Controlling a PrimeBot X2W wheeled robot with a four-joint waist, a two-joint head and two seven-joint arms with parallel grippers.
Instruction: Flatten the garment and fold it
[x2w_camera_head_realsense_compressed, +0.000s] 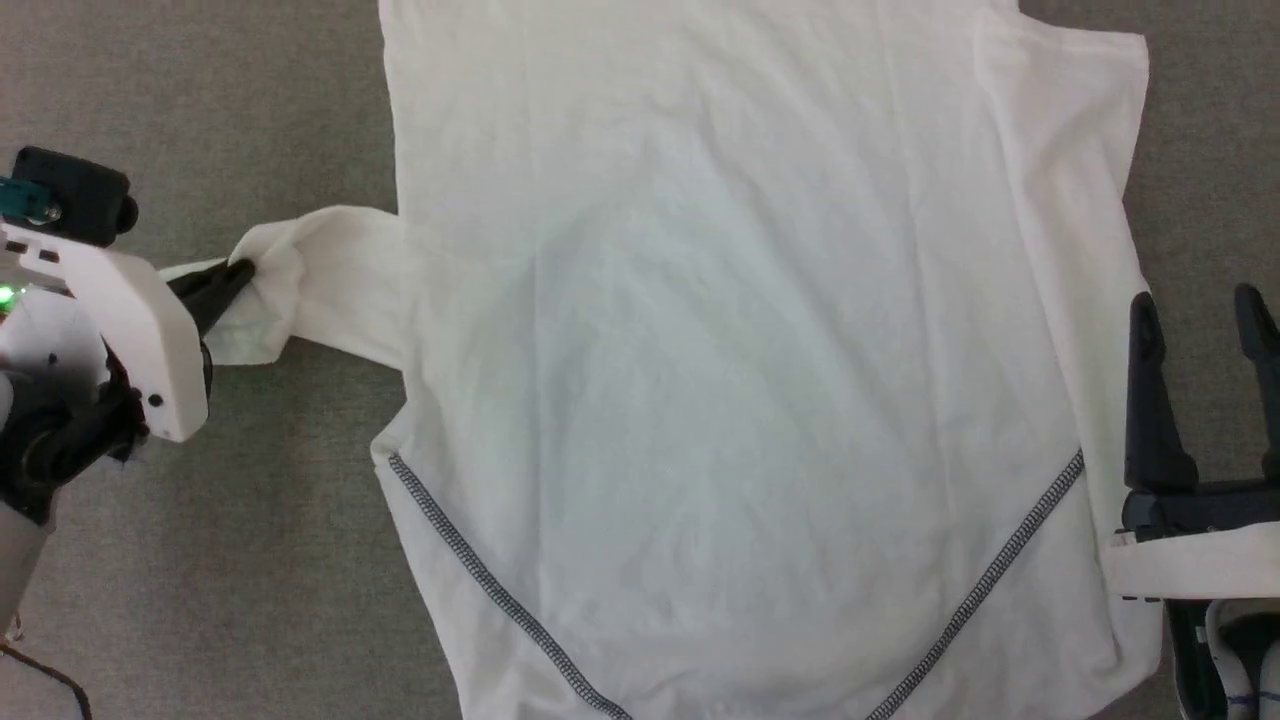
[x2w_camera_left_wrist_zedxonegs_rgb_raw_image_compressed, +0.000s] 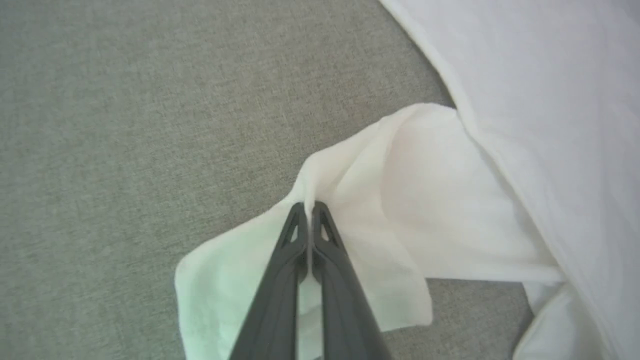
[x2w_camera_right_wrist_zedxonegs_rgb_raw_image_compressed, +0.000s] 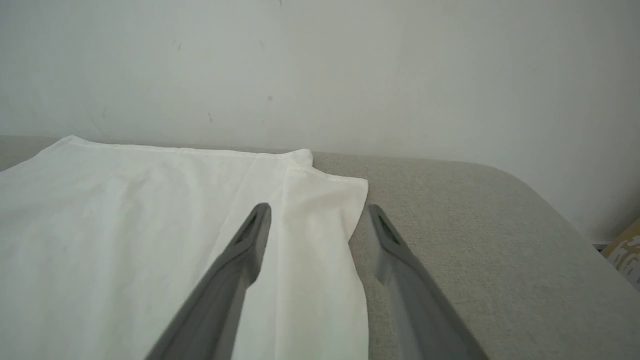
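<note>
Sleeve (x2w_camera_head_realsense_compressed: 310, 285) of the garment (x2w_camera_head_realsense_compressed: 720, 350) is clamped by the left gripper (x2w_camera_head_realsense_compressed: 240, 272); the right gripper (x2w_camera_head_realsense_compressed: 1197, 300) is spread. Outward flattening is judged next.

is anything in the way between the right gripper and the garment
Nothing visible does. The right gripper stands open at the right edge of the garment, one finger over the cloth, the other over the bare grey surface.
</note>
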